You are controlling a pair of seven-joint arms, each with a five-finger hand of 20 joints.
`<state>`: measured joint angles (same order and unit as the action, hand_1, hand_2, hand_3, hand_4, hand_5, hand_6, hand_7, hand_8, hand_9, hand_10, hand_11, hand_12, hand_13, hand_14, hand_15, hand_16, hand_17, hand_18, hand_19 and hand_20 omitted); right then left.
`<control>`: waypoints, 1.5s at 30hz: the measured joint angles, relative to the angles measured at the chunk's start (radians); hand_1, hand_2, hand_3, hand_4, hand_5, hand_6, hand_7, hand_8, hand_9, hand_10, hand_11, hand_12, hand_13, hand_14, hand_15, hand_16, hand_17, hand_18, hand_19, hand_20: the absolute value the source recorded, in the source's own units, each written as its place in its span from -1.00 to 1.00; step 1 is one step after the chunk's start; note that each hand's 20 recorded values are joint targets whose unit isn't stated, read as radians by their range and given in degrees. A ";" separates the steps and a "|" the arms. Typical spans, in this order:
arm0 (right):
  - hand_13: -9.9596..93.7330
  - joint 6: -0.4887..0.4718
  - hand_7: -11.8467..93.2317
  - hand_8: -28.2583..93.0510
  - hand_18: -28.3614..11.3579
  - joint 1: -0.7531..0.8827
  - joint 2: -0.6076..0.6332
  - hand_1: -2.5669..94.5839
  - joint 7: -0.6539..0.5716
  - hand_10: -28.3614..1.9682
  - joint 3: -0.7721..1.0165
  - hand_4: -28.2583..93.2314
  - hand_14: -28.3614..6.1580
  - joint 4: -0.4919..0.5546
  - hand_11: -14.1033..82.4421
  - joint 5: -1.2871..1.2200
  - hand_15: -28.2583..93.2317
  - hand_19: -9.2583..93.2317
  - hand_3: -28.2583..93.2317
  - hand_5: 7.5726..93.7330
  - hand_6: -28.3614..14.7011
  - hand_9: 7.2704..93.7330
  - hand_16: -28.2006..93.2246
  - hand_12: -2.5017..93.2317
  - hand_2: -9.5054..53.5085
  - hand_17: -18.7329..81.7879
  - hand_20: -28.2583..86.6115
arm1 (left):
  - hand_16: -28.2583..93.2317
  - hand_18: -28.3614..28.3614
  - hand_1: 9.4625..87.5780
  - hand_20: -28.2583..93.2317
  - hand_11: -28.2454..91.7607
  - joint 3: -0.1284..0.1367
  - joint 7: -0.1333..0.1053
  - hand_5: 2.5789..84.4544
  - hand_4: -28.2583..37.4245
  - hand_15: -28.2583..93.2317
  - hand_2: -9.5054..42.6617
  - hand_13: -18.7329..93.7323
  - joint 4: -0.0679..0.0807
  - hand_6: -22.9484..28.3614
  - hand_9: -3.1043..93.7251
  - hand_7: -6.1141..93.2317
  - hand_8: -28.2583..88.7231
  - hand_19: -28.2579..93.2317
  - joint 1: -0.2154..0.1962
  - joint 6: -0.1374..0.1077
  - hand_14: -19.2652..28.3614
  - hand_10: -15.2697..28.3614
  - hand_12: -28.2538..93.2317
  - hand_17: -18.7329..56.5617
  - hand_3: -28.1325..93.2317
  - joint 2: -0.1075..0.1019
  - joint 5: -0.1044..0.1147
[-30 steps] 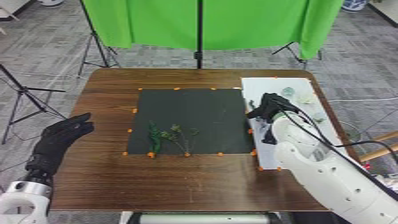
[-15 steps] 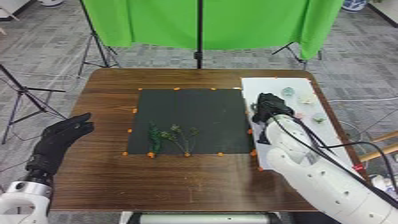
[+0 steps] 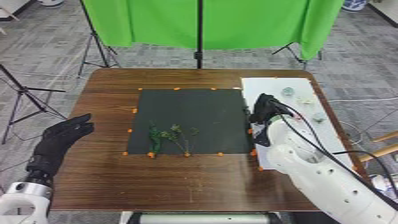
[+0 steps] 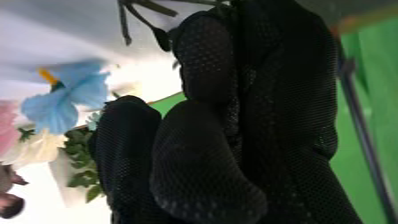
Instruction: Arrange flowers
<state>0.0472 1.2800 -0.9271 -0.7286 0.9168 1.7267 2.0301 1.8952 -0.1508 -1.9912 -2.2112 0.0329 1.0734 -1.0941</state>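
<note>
the brown table carries a black mat and, just beside it, a white board. the left hand is relaxed, unclenched, at the table's left edge. the right hand, by the board's mat-side edge, grasps a green stem. two green sprigs lie on the mat's near left part; small pale flowers lie on the board.

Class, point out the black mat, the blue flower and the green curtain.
Black mat (image 3: 190,111): head view, on its bare upper part.
Blue flower (image 4: 53,109): right wrist view, on a petal.
Green curtain (image 3: 258,25): head view, on the hanging cloth.
</note>
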 measured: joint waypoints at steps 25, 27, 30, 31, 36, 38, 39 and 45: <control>1.00 0.129 -0.11 -0.13 -0.07 0.162 -0.082 0.84 0.050 0.04 0.044 0.50 0.73 0.225 0.34 -0.130 0.64 1.00 -0.99 0.69 0.06 0.91 -0.17 -0.38 -1.00 0.88 0.49 | -0.51 0.48 -0.50 -0.18 -0.25 0.005 0.020 0.10 -0.61 -0.31 -0.68 -0.03 -0.002 0.13 -0.02 -0.70 -0.61 -0.35 -0.001 0.019 0.58 0.36 -0.35 -0.22 0.54 0.000 -0.005; 1.00 0.124 -0.10 -0.13 -0.06 0.173 -0.094 0.83 0.048 0.05 0.035 0.50 0.73 0.225 0.34 -0.131 0.64 1.00 -0.98 0.69 0.06 0.91 -0.17 -0.38 -1.00 0.88 0.49 | -0.51 0.48 -0.50 -0.19 -0.26 0.005 0.023 0.10 -0.61 -0.31 -0.68 -0.03 -0.002 0.13 -0.02 -0.70 -0.61 -0.36 -0.001 0.022 0.58 0.36 -0.35 -0.22 0.54 0.000 -0.005; 1.00 0.113 -0.09 -0.14 -0.06 0.190 -0.111 0.83 0.047 0.05 0.031 0.49 0.73 0.226 0.34 -0.127 0.64 1.00 -0.97 0.69 0.06 0.91 -0.17 -0.38 -1.00 0.88 0.48 | -0.51 0.48 -0.50 -0.19 -0.26 0.005 0.028 0.10 -0.61 -0.31 -0.68 -0.03 -0.002 0.13 -0.03 -0.70 -0.61 -0.35 0.001 0.027 0.59 0.36 -0.35 -0.22 0.54 -0.002 -0.006; 1.00 0.110 -0.09 -0.14 -0.06 0.196 -0.115 0.83 0.046 0.05 0.031 0.49 0.73 0.226 0.33 -0.126 0.64 1.00 -0.97 0.69 0.06 0.91 -0.17 -0.38 -1.00 0.88 0.48 | -0.51 0.48 -0.50 -0.19 -0.26 0.005 0.030 0.10 -0.61 -0.31 -0.68 -0.03 -0.002 0.13 -0.03 -0.70 -0.61 -0.35 0.001 0.028 0.59 0.36 -0.35 -0.22 0.54 -0.002 -0.007; 1.00 0.095 -0.06 -0.16 -0.06 0.219 -0.129 0.81 0.045 0.05 0.031 0.49 0.73 0.226 0.33 -0.125 0.63 1.00 -0.95 0.67 0.06 0.91 -0.17 -0.38 -1.00 0.89 0.47 | -0.51 0.48 -0.50 -0.19 -0.26 0.008 0.035 0.10 -0.61 -0.31 -0.68 -0.03 -0.002 0.13 -0.03 -0.71 -0.61 -0.35 0.001 0.033 0.59 0.36 -0.35 -0.22 0.54 -0.002 -0.007; 1.00 0.094 -0.04 -0.17 -0.05 0.221 -0.132 0.81 0.044 0.06 0.027 0.48 0.73 0.222 0.33 -0.126 0.63 1.00 -0.95 0.66 0.07 0.91 -0.17 -0.38 -1.00 0.88 0.47 | -0.51 0.48 -0.50 -0.19 -0.26 0.008 0.036 0.10 -0.61 -0.31 -0.68 -0.03 -0.002 0.13 -0.03 -0.71 -0.61 -0.35 0.001 0.034 0.58 0.36 -0.35 -0.22 0.54 -0.002 -0.008; 1.00 0.094 -0.04 -0.17 -0.05 0.221 -0.134 0.80 0.044 0.07 0.024 0.48 0.73 0.219 0.32 -0.126 0.62 1.00 -0.95 0.65 0.08 0.91 -0.17 -0.38 -1.00 0.88 0.47 | -0.51 0.48 -0.50 -0.19 -0.26 0.008 0.037 0.10 -0.61 -0.31 -0.68 -0.03 -0.002 0.13 -0.03 -0.71 -0.61 -0.35 0.001 0.035 0.58 0.35 -0.35 -0.22 0.54 -0.002 -0.009; 1.00 0.094 0.00 -0.20 -0.04 0.215 -0.142 0.80 0.044 0.09 0.014 0.46 0.72 0.195 0.31 -0.141 0.60 1.00 -0.96 0.63 0.09 0.91 -0.17 -0.39 -1.00 0.88 0.44 | -0.51 0.48 -0.50 -0.19 -0.27 0.008 0.039 0.09 -0.61 -0.31 -0.68 -0.03 -0.002 0.14 -0.04 -0.72 -0.61 -0.35 0.003 0.038 0.58 0.36 -0.35 -0.22 0.54 -0.002 -0.012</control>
<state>0.1414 1.4945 -1.0695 -0.6850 0.9310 1.9213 1.8894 1.9034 -0.1123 -1.9928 -2.2080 0.0712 1.0714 -1.1066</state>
